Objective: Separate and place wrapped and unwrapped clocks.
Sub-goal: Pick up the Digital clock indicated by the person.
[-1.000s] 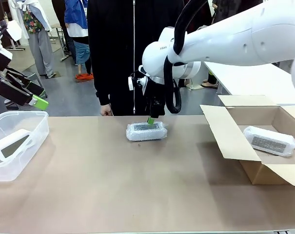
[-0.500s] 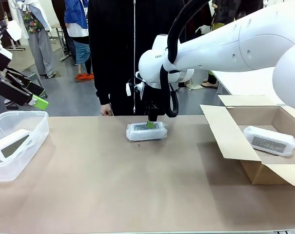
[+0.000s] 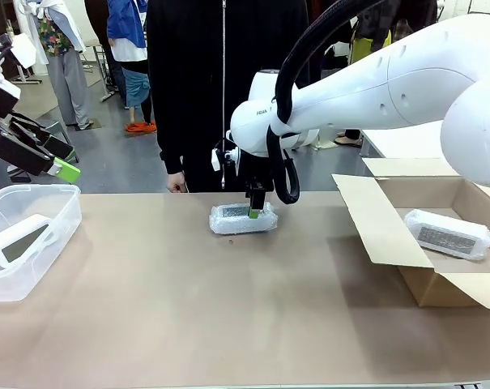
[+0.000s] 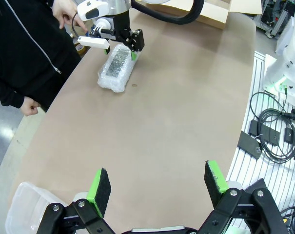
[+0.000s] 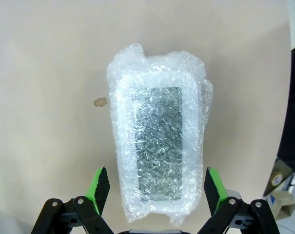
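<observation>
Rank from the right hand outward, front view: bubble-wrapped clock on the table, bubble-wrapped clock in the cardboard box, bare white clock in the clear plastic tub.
1. Bubble-wrapped clock on the table: directly under the open right hand.
2. Bubble-wrapped clock in the cardboard box: robot's right.
3. Bare white clock in the clear plastic tub: far left.

The bubble-wrapped clock (image 5: 157, 151) is whitish with a dark grey screen, lying on the tan table (image 3: 228, 308). The right claw (image 5: 157, 187) is black with green pads. The cardboard box (image 3: 390, 235) is brown; the plastic tub (image 3: 54, 223) is clear.
</observation>
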Robot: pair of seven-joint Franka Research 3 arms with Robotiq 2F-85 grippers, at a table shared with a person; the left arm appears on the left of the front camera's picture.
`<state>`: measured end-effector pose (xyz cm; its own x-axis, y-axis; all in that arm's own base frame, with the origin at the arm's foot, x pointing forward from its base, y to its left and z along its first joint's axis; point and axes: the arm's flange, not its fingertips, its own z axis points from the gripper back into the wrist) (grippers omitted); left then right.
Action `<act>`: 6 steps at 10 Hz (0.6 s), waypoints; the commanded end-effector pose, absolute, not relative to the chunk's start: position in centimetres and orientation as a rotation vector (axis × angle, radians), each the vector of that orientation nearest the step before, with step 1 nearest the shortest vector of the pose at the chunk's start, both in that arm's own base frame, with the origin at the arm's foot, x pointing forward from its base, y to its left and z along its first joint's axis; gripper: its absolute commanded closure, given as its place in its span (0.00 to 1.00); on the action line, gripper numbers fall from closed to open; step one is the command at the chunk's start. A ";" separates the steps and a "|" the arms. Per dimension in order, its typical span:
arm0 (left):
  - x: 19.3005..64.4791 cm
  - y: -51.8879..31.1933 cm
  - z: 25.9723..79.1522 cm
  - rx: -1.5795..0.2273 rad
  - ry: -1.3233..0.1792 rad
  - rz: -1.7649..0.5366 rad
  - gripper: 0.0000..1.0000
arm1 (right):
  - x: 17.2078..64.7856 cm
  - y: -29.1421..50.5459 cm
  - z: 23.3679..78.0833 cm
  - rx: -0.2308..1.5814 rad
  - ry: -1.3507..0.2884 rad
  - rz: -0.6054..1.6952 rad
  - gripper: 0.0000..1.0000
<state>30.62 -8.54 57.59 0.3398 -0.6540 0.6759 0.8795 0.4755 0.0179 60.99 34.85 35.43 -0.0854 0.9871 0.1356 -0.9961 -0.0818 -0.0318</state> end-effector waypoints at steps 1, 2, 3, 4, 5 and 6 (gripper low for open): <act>30.6 -8.5 57.6 -0.387 -0.680 -1.029 0.00 | 61.7 35.3 35.4 0.056 -0.139 1.630 0.00; 30.6 -8.5 57.6 -0.387 -0.680 -1.029 0.00 | 61.8 35.5 35.2 0.037 -0.142 1.623 0.00; 30.6 -8.5 57.6 -0.387 -0.680 -1.029 0.00 | 61.9 35.7 35.0 0.046 -0.126 1.631 0.00; 30.6 -8.5 57.6 -0.387 -0.680 -1.029 0.00 | 61.9 35.9 34.9 0.056 -0.116 1.638 0.00; 30.6 -8.5 57.6 -0.387 -0.680 -1.029 0.00 | 62.0 36.3 34.6 0.054 -0.100 1.643 0.00; 30.6 -8.5 57.6 -0.387 -0.680 -1.029 0.00 | 62.3 36.8 34.1 0.051 -0.092 1.644 0.00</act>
